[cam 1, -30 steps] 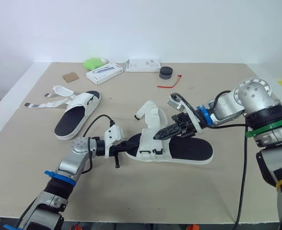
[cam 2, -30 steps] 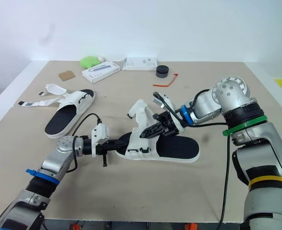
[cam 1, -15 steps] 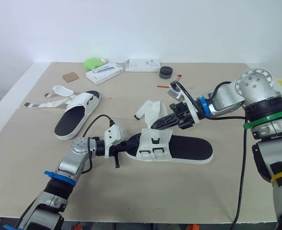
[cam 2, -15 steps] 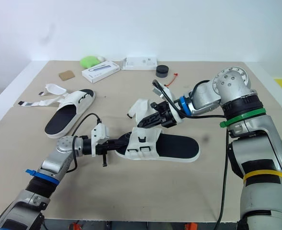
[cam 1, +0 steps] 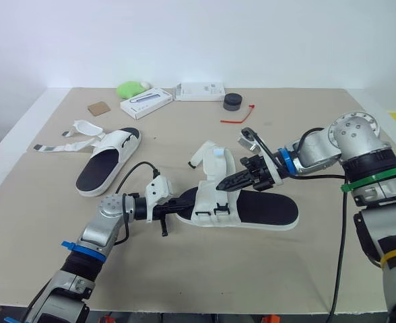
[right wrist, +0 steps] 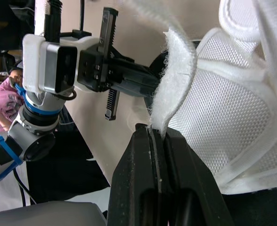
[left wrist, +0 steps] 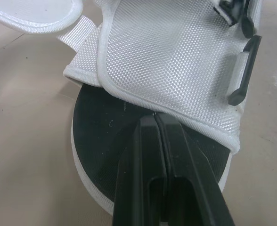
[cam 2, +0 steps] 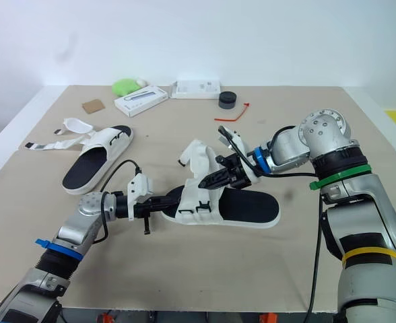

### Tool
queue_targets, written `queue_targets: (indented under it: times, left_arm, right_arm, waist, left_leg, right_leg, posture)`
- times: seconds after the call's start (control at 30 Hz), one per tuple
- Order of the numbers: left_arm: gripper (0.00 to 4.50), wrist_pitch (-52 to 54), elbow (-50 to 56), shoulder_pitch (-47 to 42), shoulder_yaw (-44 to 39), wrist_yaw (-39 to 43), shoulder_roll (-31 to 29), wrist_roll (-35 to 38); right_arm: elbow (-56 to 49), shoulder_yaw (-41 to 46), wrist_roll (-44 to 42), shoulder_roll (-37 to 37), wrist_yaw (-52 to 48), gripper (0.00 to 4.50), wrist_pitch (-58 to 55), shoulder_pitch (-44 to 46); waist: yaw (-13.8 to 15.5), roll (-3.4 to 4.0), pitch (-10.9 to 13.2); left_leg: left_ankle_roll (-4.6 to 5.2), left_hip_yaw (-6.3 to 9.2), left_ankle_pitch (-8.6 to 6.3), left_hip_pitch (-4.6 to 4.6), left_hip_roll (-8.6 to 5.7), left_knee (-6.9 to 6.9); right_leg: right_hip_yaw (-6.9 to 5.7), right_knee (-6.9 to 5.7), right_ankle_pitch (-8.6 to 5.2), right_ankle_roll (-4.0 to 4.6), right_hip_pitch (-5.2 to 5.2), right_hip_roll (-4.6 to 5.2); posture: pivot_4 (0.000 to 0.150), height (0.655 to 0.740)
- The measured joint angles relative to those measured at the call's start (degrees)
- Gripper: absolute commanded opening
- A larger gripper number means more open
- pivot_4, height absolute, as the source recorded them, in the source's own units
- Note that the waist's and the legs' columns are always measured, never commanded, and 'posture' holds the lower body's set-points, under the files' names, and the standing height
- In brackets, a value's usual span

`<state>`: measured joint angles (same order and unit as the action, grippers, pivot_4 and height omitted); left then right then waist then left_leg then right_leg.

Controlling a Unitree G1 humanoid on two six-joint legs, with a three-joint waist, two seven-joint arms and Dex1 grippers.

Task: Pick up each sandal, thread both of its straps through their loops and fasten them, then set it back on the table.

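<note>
The white woven sandal with black footbed (cam 1: 269, 208) lies flat at the centre of the beige tabletop (cam 1: 252, 282), with its long axis running from 9 to 3 o'clock. The left gripper (cam 1: 188, 200) meets this sandal at its 9 o'clock end. Its jaws are closed together, with the tips on the footbed against the edge of the upper. The right gripper (cam 1: 221, 188) reaches in from 3 o'clock. Its jaws are clamped on the white fuzzy-edged strap (right wrist: 178, 70), which rises from the upper. A second white sandal (cam 1: 107, 161) rests at 10 o'clock, well apart, with its loose straps (cam 1: 70, 138) spread toward 9 o'clock. A green rounded object (cam 1: 132, 89), a white flat box (cam 1: 146, 102) and a black round cap (cam 1: 233, 101) stand near the 12 o'clock edge.
</note>
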<state>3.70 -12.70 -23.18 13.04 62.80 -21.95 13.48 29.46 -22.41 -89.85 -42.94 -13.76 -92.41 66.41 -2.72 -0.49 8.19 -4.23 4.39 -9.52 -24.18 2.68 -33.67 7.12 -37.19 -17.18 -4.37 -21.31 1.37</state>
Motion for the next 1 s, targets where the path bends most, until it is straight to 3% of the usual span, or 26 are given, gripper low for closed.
queue_targets:
  times: [0.43, 1.0]
  left_arm:
    - [0.00, 0.0, 0.0, 0.0, 0.0, -0.3, 0.1, 0.1]
    - [0.00, 0.0, -0.3, 0.2, -0.1, -1.1, 0.5, 0.2]
  right_arm:
    - [-1.9, -3.2, -9.1, -3.2, 0.7, 0.07, 0.1, 0.2]
    - [-4.8, -8.4, -21.0, -3.6, 9.2, 0.07, 0.0, -0.3]
  waist:
    - [0.0, 0.00, 0.0]
    - [0.0, 0.02, 0.0]
  left_leg:
    - [0.01, 0.00, -0.01, -0.01, 0.00, 0.00]
    - [0.06, 0.11, 0.02, -0.02, -0.01, -0.02]
  right_leg:
    - [0.00, 0.00, -0.01, 0.01, 0.00, 0.00]
    - [-0.05, 0.00, 0.00, 0.03, 0.01, 0.01]
  posture:
    - [0.150, 0.7400]
    - [0.150, 0.7400]
